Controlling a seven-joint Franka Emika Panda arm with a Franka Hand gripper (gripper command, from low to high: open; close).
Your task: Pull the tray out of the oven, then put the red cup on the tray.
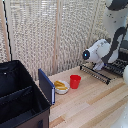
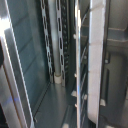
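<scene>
The Panda arm's gripper (image 1: 103,64) reaches at the wire tray (image 1: 95,73), which is still in the oven (image 1: 119,65) (finger state cannot be told); the red cup (image 1: 75,81) stands beside a food bowl (image 1: 61,87).

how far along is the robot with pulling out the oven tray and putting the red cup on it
Still early. The tray is still in the oven. The gripper is down at the oven by the tray; whether it grips anything is unclear. Left: the red cup stands on the table beside a bowl, not yet on the tray.
</scene>
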